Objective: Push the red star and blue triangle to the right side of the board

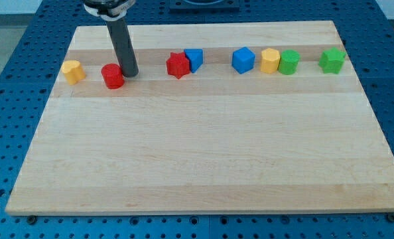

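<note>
1. Pincer there is none on this arm: it ends in a plain dark rod, so nothing opens or closes, and my tip (131,74) rests on the pale wooden board (197,159) near the view's top left.
2. That tip stands just beside, perhaps touching, the right edge of a small red cylinder block (112,76); a yellow block (72,71) sits further toward the view's left.
3. Both task pieces lie to the right of the tip, in the same row: the red star-shaped block (178,65) with the blue triangular block (194,59) touching it on its right.
4. Further right sit a blue cube (243,60), a yellow block pressed against a green one (289,62), and a green star-like block (331,60) near the edge.
5. By my reading, the approach step is in hand; neither piece looks pushed across yet.
6. Next, the tip should meet the star's left face and drive rightward, steering the pair below the row to avoid the cube.
</note>
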`<state>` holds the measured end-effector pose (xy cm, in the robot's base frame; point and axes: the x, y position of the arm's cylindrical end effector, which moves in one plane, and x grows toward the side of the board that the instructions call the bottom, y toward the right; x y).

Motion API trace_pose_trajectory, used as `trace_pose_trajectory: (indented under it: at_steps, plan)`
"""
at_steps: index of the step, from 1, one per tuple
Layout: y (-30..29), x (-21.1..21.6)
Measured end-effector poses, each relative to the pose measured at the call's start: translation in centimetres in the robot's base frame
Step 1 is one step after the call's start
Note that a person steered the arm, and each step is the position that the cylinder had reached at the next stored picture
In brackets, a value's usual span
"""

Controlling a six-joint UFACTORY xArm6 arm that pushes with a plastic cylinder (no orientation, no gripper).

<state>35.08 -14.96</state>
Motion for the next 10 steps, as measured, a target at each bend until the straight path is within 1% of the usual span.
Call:
trace_pose_trajectory:
  at_steps: [2,3,4,6,7,8,10]
  plan:
    - [4.9,0.8]
    - [4.9,-1.6]
    - [5.8,-2.9]
    - [10.3,-3.2]
    - [10.3,-3.2]
    - [10.2,-2.5]
    - [9.5,1.7]
